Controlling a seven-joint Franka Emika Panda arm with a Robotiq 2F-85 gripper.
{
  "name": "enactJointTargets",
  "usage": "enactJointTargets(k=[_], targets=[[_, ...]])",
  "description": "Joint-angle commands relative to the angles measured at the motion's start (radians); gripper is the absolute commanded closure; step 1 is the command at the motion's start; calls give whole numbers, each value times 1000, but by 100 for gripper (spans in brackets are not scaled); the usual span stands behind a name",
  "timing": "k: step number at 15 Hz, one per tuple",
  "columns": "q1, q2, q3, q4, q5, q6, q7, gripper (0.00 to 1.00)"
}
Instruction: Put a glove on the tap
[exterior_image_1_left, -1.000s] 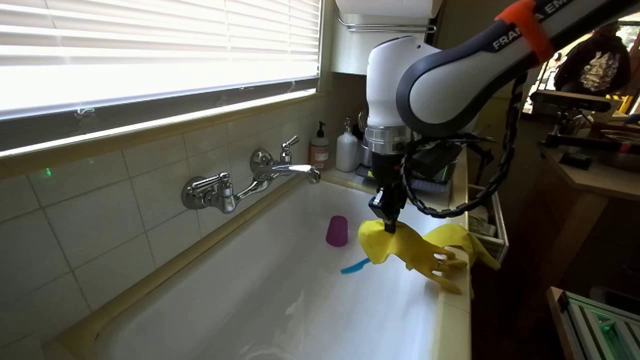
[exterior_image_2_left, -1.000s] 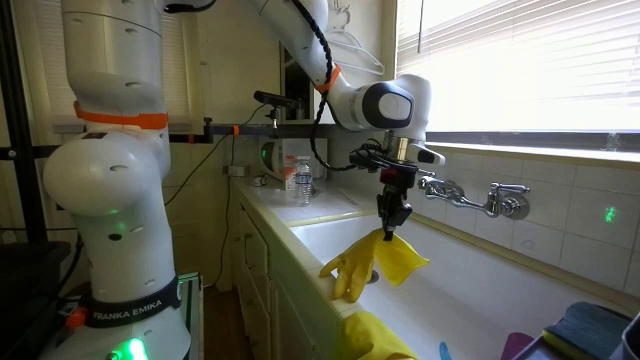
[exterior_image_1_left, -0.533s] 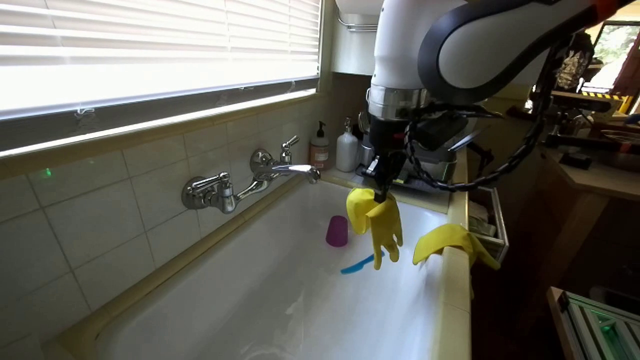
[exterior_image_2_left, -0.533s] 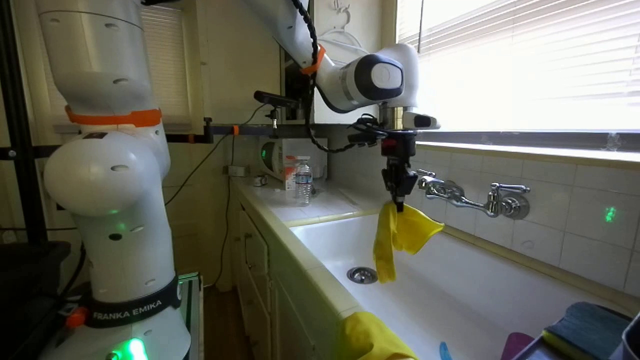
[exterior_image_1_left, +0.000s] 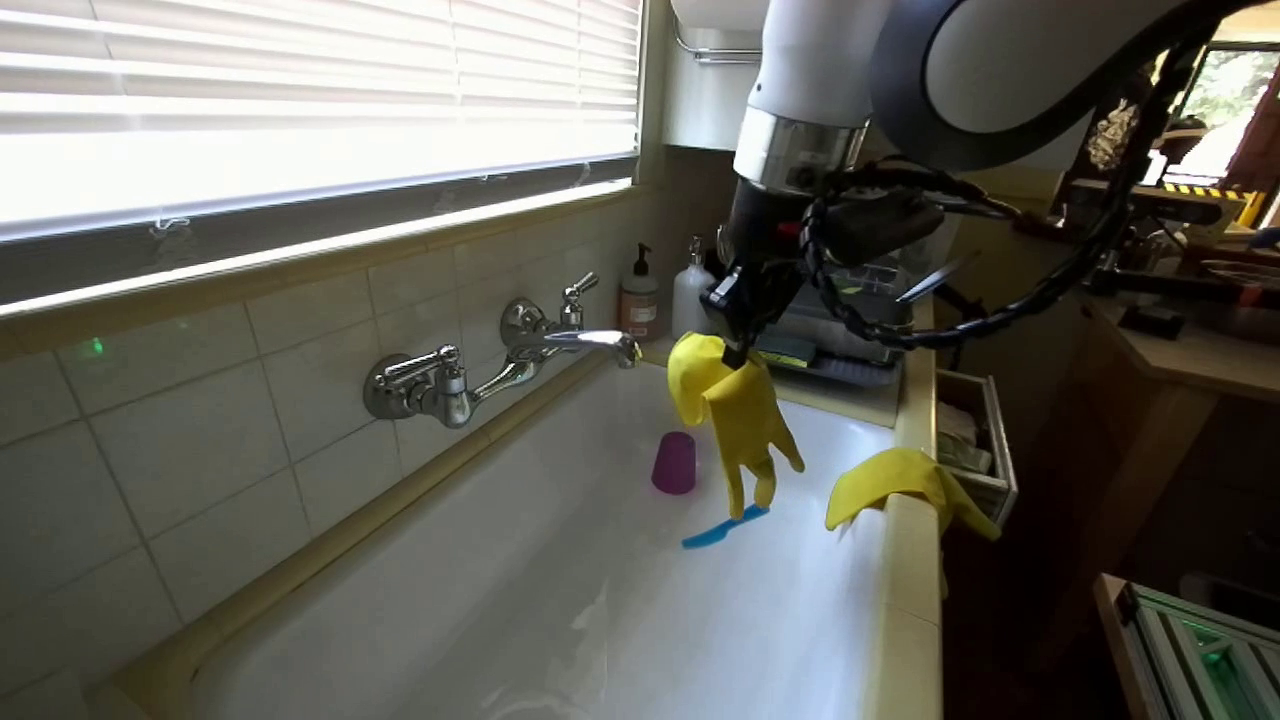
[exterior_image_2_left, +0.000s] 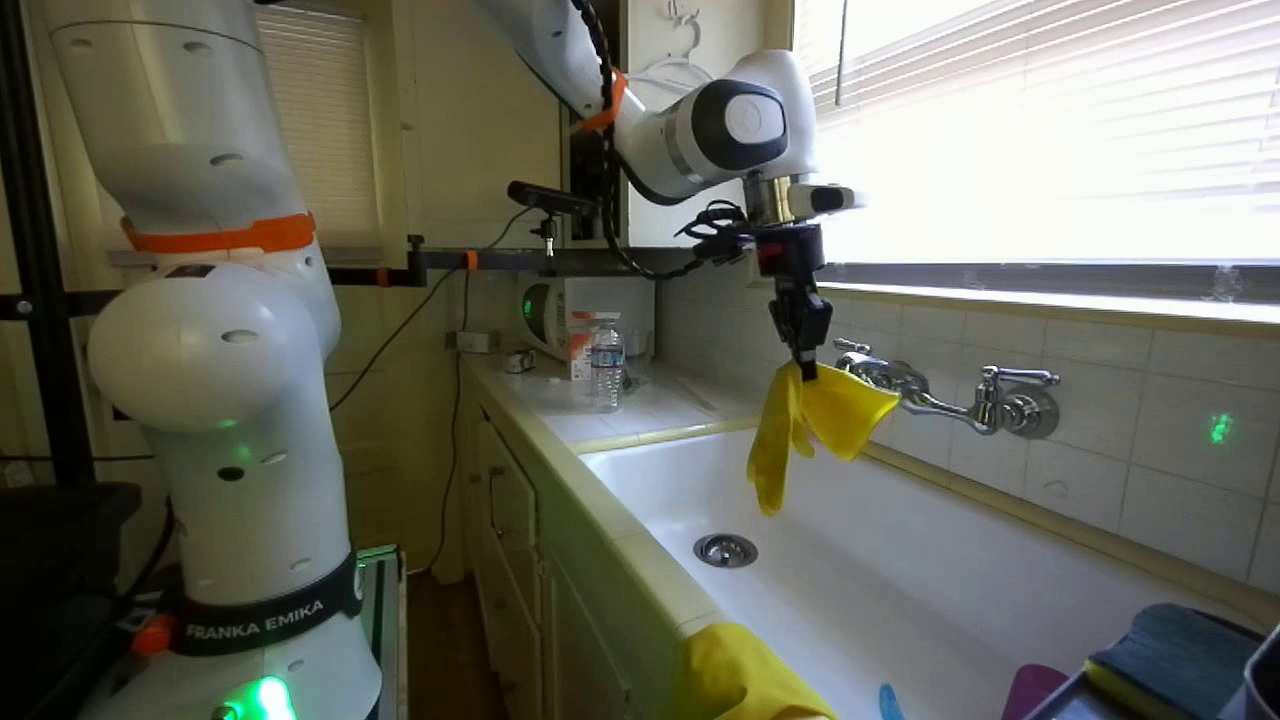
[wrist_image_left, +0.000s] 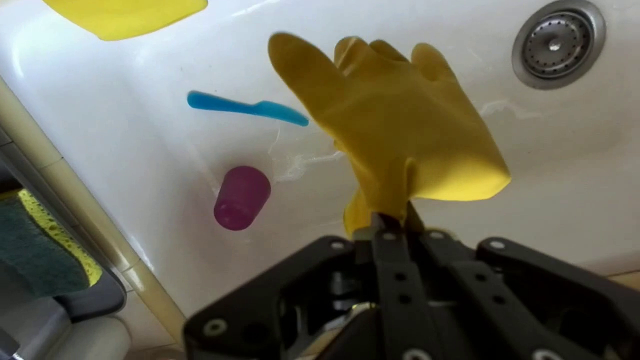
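My gripper (exterior_image_1_left: 735, 358) is shut on a yellow rubber glove (exterior_image_1_left: 745, 420), pinching it near the cuff end. The glove hangs limp above the sink, fingers downward and the cuff flaring toward the wall. In the wrist view the held glove (wrist_image_left: 400, 125) spreads beyond the fingertips, which it partly covers. The chrome tap (exterior_image_1_left: 590, 340) juts from the tiled wall; in that exterior view the glove hangs right of its spout tip, with a gap between. Seen in an exterior view, the cuff overlaps the tap (exterior_image_2_left: 985, 405) and hides its spout; contact cannot be told there.
A second yellow glove (exterior_image_1_left: 885, 480) drapes over the sink's front rim. In the basin lie a purple cup (exterior_image_1_left: 675, 463) and a blue plastic knife (exterior_image_1_left: 712, 533). Soap bottles (exterior_image_1_left: 692, 300) and a rack with a sponge (wrist_image_left: 45, 245) stand at the sink's end.
The held glove has lifted off the front rim and other glove, rising and moving toward the tap and wall. Its fingers now dangle freely. The grip has stayed shut.
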Motion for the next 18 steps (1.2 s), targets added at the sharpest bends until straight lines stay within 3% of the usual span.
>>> enactJointTargets(k=[1,11,18], targets=[[-5,-22,19,-8,-25,52,78,99],[-13,-31,46,13,-20,201,227,99],[-26,-10,73,42,-76,297,361,99]])
